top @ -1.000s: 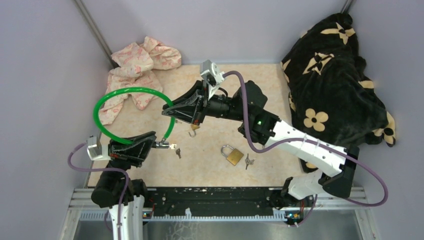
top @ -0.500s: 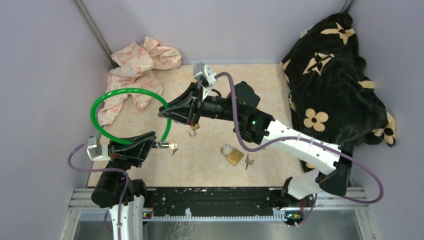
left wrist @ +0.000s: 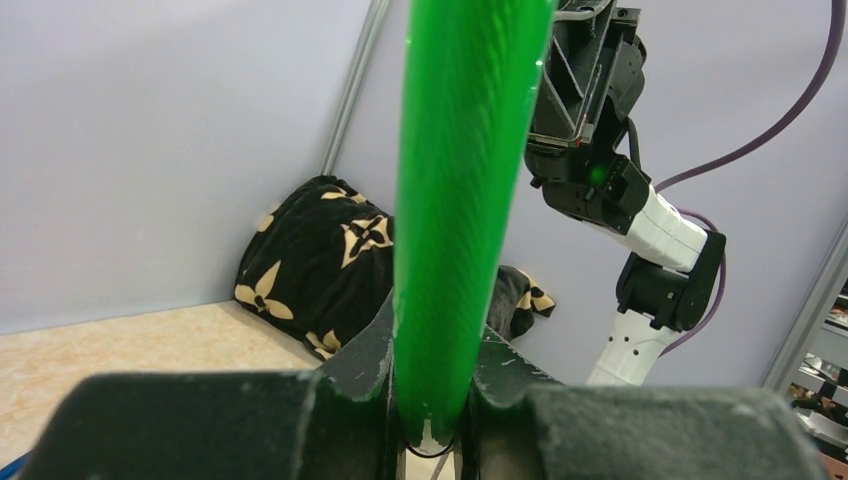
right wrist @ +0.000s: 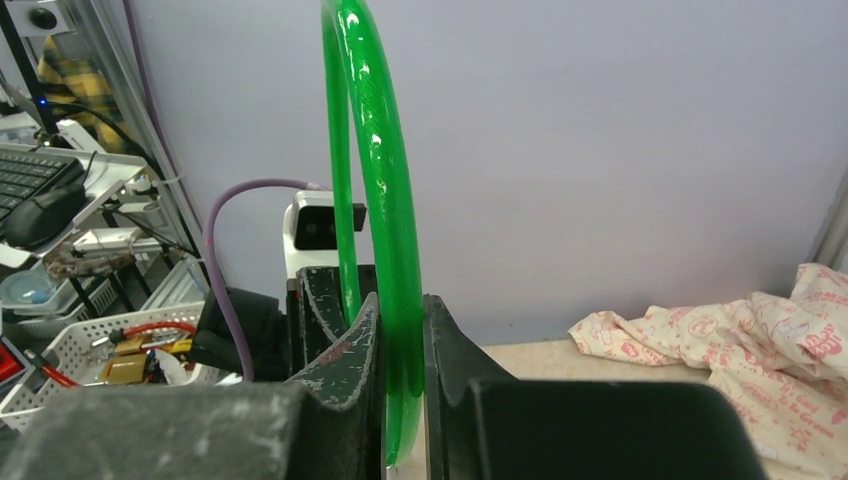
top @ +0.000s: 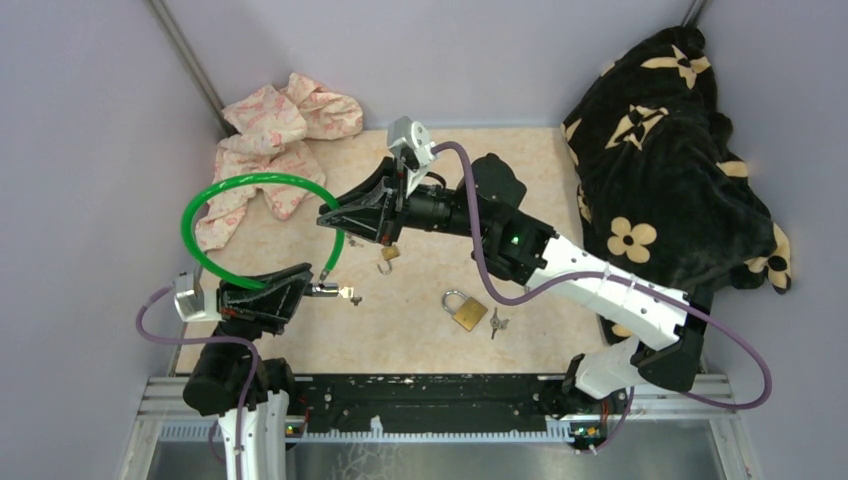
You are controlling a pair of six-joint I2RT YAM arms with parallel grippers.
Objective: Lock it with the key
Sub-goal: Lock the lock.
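Observation:
A green cable lock [top: 250, 181] arcs in a loop above the table's left half. My left gripper [top: 305, 290] is shut on one end of it, and the metal lock head [top: 335, 292] with a small key [top: 355, 298] sticks out to the right. My right gripper [top: 335, 222] is shut on the cable near its other end, whose tip [top: 325, 270] hangs just above the lock head. The cable [left wrist: 460, 200] fills the left wrist view between the jaws of my left gripper [left wrist: 432, 400]. In the right wrist view it [right wrist: 385, 250] is clamped in my right gripper [right wrist: 400, 400].
A brass padlock [top: 465, 310] with keys [top: 497, 323] lies on the table at centre front. A small lock piece [top: 387, 258] lies under the right gripper. A pink cloth [top: 280, 125] sits at the back left. A black flowered blanket [top: 670, 150] sits at the right.
My right gripper has moved a little to the left with its end of the cable, shifting the loop leftward. The left arm has stayed in place.

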